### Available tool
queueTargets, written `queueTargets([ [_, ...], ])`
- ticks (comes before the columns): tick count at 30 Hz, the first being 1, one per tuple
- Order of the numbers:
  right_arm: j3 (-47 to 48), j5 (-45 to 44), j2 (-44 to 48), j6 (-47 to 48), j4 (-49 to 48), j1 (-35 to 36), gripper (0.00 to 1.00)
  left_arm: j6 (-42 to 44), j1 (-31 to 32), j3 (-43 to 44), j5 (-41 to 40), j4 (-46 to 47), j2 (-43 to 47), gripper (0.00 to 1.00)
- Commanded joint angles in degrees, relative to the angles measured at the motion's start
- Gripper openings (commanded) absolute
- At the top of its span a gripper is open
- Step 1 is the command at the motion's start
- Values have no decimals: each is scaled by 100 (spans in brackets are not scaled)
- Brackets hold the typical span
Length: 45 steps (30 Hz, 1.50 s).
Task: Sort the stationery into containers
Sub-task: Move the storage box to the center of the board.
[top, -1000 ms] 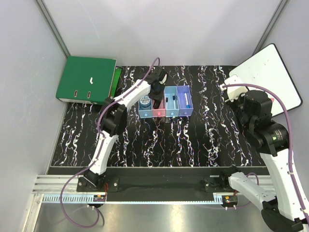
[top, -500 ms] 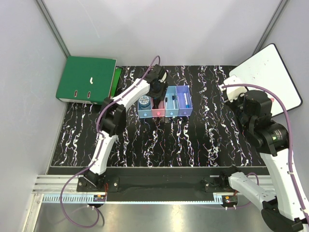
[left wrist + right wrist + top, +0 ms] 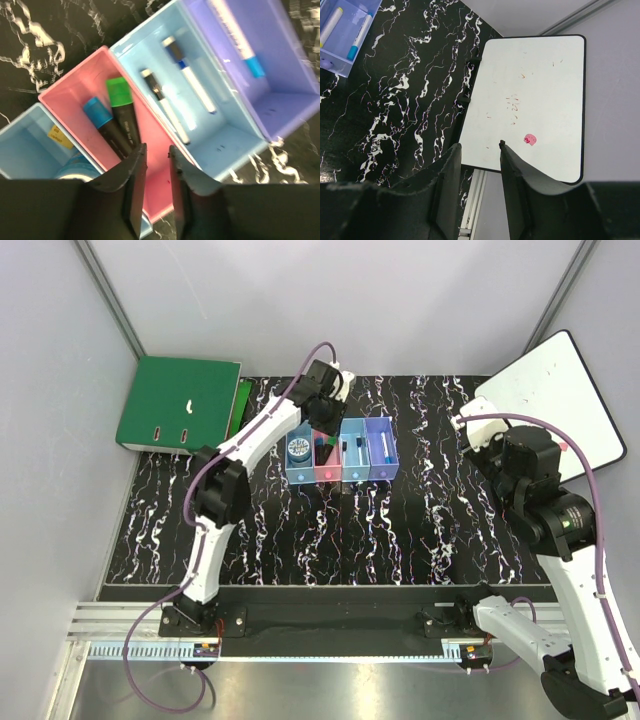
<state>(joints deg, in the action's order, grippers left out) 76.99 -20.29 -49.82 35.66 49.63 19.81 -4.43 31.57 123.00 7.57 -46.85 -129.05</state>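
Since the green-capped marker [image 3: 122, 112] and the blue-capped marker [image 3: 102, 122] lie side by side in the pink bin [image 3: 67, 97], second from the left in the row of containers [image 3: 382, 475], sorting looks nearly done. The tape roll [image 3: 298, 450] sits in the leftmost bin, and white pens [image 3: 196, 86] lie in the two bins to the right. Just above the pink bin hovers the left claw [image 3: 156, 150], its fingers a narrow slit apart and pinching nothing. It should rise straight up, clear of the bin wall, so the row does not slide on the counter [image 3: 400, 530]. At the far right, the right claw [image 3: 479, 145] hangs spread and empty over the whiteboard [image 3: 535, 100].
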Motion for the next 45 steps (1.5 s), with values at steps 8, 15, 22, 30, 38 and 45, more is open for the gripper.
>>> queueTargets([
  [8,18,34,34,29,-94,-13,45,215,455,-303,-431,449,478,35],
  [15,-35,-1,122,46,-102,-30,45,-436,534,-189,-1117,300,91,40],
  [22,-158,8,201,2,-111,-21,45,-840,508,-197,-1495,238,-6,40],
  [30,-105,17,175,-50,-120,-21,45,-920,517,-206,-1302,247,-164,40],
  [38,-97,26,157,-77,-120,-21,45,-920,517,-180,-1258,238,-366,38],
  [45,-114,43,139,-86,-129,-21,45,-964,517,-329,-1197,247,-472,10],
])
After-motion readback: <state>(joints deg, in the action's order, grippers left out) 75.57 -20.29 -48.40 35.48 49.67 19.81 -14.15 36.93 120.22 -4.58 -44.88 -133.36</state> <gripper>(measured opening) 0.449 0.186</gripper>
